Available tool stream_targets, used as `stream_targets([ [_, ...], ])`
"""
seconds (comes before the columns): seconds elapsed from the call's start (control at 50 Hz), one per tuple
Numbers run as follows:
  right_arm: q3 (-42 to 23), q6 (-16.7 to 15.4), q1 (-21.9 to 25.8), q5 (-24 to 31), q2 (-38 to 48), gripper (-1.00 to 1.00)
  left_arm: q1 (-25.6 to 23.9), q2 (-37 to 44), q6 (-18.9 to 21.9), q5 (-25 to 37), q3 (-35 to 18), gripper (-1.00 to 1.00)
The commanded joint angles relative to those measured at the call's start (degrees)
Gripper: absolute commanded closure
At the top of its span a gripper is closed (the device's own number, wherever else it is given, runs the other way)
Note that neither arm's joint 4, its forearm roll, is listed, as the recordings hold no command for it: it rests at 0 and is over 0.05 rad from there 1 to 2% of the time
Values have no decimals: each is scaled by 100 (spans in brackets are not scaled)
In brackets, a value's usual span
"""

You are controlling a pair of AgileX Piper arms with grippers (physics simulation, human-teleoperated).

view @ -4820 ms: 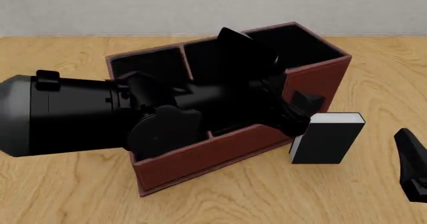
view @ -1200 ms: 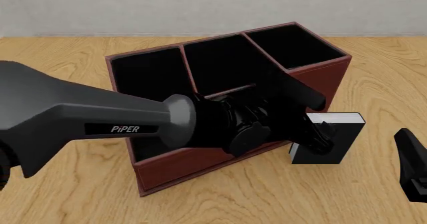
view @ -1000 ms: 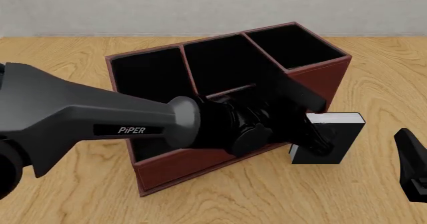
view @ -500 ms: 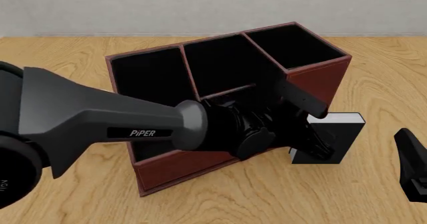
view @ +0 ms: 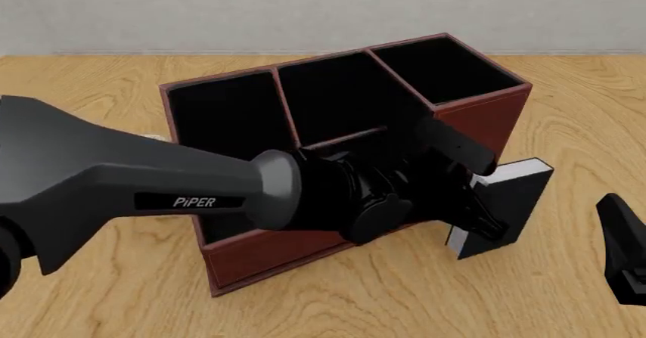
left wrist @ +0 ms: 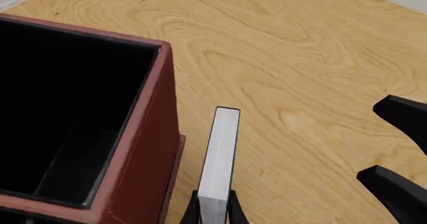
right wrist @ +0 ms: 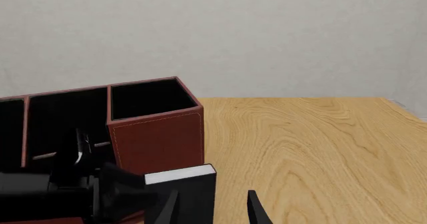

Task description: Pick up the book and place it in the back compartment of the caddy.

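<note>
left end effector [view: 482,215]: closed on the book, one finger on each cover; in the left wrist view the pads pinch the near end of the white page block.
book [view: 501,206]: sits between the fingers, tilted, one lower corner up. Can't tell if the other corner is touching the counter [view: 353,300]. Just beside the caddy's tall end wall, not touching it as far as I can see.
right end effector [right wrist: 210,206]: fingers apart, nothing in them; parked near the book, on the far side of it from the left end effector.
grip tip: pinch is at one end only, so the book prob. wants to swing. Lift slow & straight up, keep wrist steady, get the covers vertical before moving over.
caddy [view: 302,243]: alongside and beyond the left end effector, arm lies across its front cells.
back compartment [view: 227,111]: judged to be the small cell at the far-right corner, right by the book.
route tip: raise above the highest rim first, then carry over the tall cell. Line the spine up w/ the cell's long side; fit looks tight, lower edge-first and let go only once it's inside the walls.
risk: clipping the stepped wall or a divider w/ the hanging end.
</note>
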Motion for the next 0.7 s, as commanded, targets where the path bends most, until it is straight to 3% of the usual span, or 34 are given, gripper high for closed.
stream_targets([
  [0.02, 0, 0, 0, 0, 0, -100, -76, -224, 87, -181, 128, 100],
  [0.7, 0, 1, -1, 0, 0, -100, -256, -704, -18, -419, 522, 100],
])
